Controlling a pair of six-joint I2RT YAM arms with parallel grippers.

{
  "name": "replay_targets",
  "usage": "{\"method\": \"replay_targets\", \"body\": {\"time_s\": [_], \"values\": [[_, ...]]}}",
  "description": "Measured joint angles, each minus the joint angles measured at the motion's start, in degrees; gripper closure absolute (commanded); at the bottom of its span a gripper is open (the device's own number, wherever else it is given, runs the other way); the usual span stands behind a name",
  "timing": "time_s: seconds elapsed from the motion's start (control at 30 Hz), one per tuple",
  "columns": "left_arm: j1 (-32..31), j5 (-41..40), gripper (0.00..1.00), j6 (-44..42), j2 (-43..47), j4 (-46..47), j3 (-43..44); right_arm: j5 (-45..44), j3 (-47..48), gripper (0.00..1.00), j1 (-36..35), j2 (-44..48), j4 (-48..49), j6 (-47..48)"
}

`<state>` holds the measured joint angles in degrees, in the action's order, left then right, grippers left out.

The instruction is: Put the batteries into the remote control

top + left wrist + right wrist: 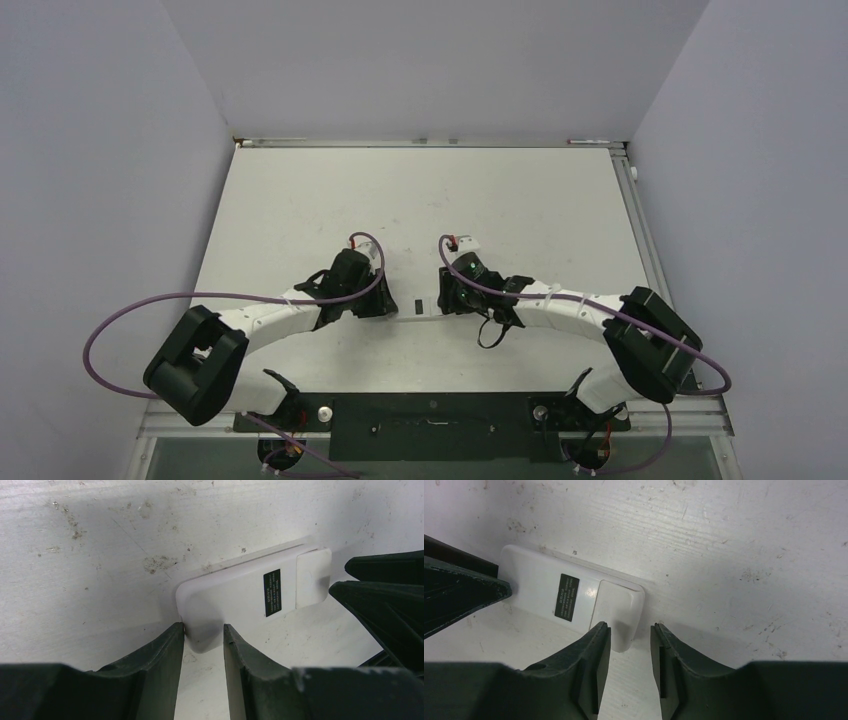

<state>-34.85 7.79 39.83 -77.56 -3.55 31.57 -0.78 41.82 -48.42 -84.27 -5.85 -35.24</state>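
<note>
The remote control (415, 308) lies white back up on the table between my two grippers. In the left wrist view the remote control (240, 597) shows a black label and a closed cover panel (312, 577) at its far end. My left gripper (202, 629) (386, 305) has its jaws closed against the remote's near rounded corner, touching both sides. My right gripper (629, 626) (443, 300) is open around the cover-end corner of the remote control (574, 592), and its right finger stands apart from it. The batteries are out of view.
The white table (420, 200) is scuffed and speckled. Grey walls stand on three sides. The right gripper's dark fingers (390, 595) show at the right of the left wrist view. A black base bar (430, 415) runs along the near edge.
</note>
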Motion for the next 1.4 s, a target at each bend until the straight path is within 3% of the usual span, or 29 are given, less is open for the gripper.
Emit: {"method": "replay_targets", "body": {"time_s": [0.83,1.4], "values": [[0.0,0.66,0.69,0.0,-0.04,0.98,-0.11,-1.14,1.57,0.81,-0.04,-3.8,0.87,-0.17],[0.0,0.63,0.69,-0.02,-0.26,1.22,-0.11,-0.35,1.88,0.83,-0.13,-5.22,1.81,-0.26]]}}
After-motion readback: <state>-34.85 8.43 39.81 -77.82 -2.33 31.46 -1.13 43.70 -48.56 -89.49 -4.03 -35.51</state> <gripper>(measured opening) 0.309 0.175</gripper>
